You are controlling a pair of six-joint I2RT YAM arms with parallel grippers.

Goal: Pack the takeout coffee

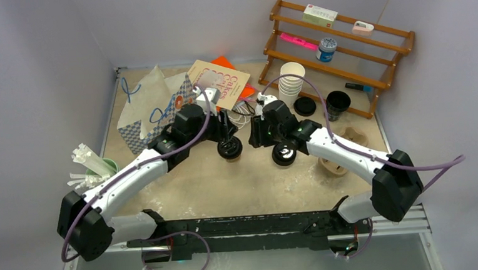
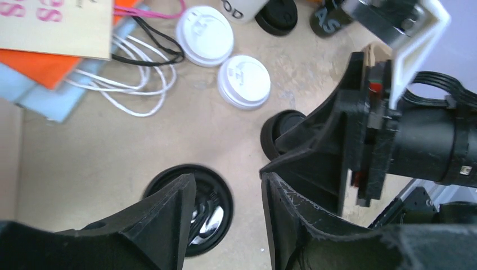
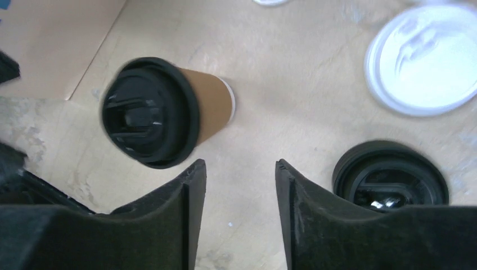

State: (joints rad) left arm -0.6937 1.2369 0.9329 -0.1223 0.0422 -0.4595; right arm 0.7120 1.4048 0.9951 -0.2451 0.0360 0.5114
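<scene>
A black-lidded cup stands upright, and a loose black lid lies beside it, a little apart, near the middle of the table [image 1: 227, 192]. The cup [image 2: 216, 197] sits below the left claw [image 2: 226, 185], mostly under one finger rather than in the gap. The loose lid [image 3: 388, 180] lies just outside the right claw [image 3: 239, 169], beside one finger. Both claws stand partly open and hold nothing.

The lidded cup [image 1: 230, 149] stands beside a loose black lid on the table [image 1: 189, 188], cup stack [image 1: 291, 81] behind them.
</scene>
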